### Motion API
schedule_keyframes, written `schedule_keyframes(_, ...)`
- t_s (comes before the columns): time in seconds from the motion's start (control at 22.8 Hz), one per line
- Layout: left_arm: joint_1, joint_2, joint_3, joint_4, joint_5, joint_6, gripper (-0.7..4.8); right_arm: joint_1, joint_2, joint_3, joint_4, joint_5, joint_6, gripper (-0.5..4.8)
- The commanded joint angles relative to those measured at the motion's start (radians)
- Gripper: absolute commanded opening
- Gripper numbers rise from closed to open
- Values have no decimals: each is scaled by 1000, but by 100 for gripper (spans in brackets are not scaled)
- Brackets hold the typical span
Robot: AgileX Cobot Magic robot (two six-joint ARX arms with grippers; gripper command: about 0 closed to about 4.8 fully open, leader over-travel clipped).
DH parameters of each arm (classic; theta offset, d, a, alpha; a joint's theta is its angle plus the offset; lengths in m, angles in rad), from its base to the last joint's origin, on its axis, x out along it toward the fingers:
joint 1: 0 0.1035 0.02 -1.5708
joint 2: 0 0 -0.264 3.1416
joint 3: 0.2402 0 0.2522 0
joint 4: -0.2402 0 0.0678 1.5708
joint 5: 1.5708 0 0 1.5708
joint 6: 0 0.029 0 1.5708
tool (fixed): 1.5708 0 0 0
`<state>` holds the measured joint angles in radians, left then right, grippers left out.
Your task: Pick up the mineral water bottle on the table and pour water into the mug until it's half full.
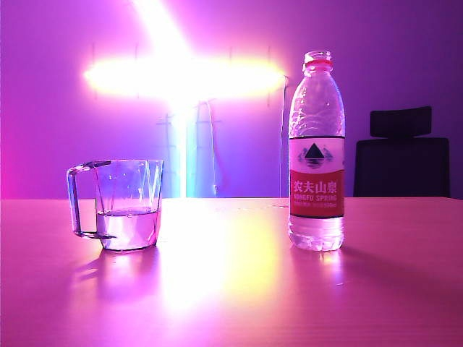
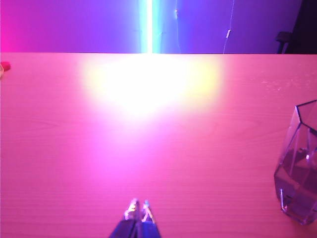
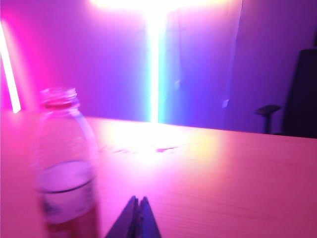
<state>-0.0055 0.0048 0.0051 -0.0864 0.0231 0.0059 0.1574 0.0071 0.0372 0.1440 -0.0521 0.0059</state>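
Both grippers, left (image 2: 139, 207) and right (image 3: 138, 201), are clenched empty; keep yours clear beside the bottle (image 1: 316, 155), mug (image 1: 129, 204) already about half full.

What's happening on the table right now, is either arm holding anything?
Neither. The mineral water bottle stands upright and uncapped on the table, and the mug beside it holds water to roughly the halfway mark. The left gripper is shut and empty above bare tabletop. The right gripper is shut and empty too, beside the bottle.
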Motion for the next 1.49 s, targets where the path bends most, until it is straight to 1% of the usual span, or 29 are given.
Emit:
schedule_keyframes(0.04, 0, 1, 4, 13, 0, -3, -2, -86, -8, -28, 9, 0, 87, -4)
schedule_keyframes(0.35, 0, 1, 4, 13, 0, -3, -2, -164, -7, -37, -43, -16, 91, -4)
schedule_keyframes(0.57, 0, 1, 4, 13, 0, -3, -2, -185, -7, -37, -43, -43, 46, -4)
schedule_keyframes(1.49, 0, 1, 4, 13, 0, -3, -2, -184, -7, -37, -43, -33, 46, -1)
